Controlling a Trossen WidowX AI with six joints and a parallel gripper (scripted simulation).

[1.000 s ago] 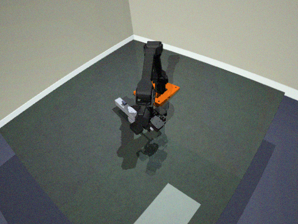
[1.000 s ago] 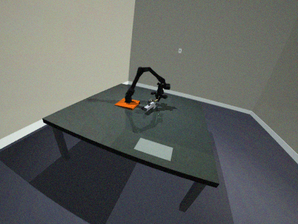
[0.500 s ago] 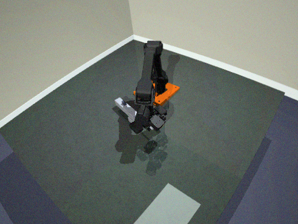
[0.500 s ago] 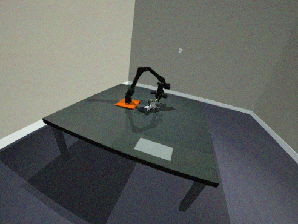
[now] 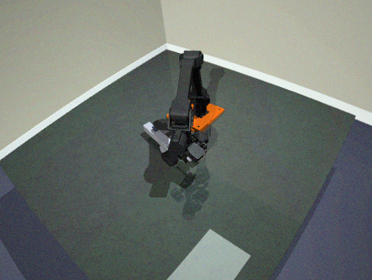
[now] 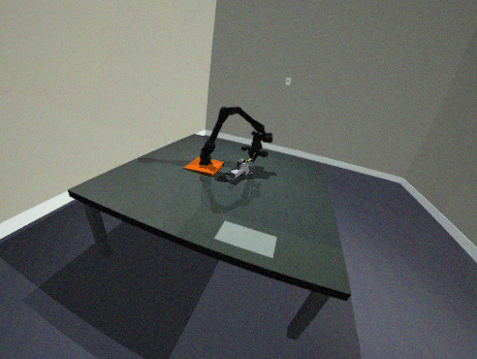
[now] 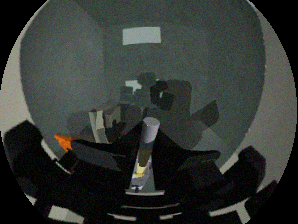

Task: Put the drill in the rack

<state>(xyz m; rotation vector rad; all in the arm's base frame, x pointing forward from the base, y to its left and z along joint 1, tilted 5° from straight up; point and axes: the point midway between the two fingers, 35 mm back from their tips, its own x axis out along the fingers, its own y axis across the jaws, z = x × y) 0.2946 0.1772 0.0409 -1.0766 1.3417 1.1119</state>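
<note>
Evidently the dark table [image 5: 94,170] [image 6: 160,209] [image 7: 150,62] is the largest thing here, spreading across the middle of the top view. Over its upper middle the black arm [image 5: 184,87] [image 6: 250,120] arches forward from an orange base plate [image 5: 216,110] [image 6: 193,167] [image 7: 63,142]. Next in size comes a pale block-like fixture [image 5: 156,135] [image 6: 237,173] [image 7: 100,126], left of centre in the top view and low between the fingers in the wrist view; whether it is the rack or the key's housing, I cannot tell.

The gripper [image 5: 183,156] [image 6: 251,158] [image 7: 147,124] is nearly closed, its fingers clamped on a slim rod with a grey end and a yellow band, which I take for the drill [image 5: 189,158] [image 6: 249,160] [image 7: 151,132]. It lies between the fingers, low in the middle of the wrist view, its grey end reaching up the frame past them.

Probably the pull-out or carry is in hand. The next move calls for keeping that grip, making sure the drill is free, then lining it up with the rack and lowering it gently; a tilted rod could catch. The key I cannot pick out.
</note>
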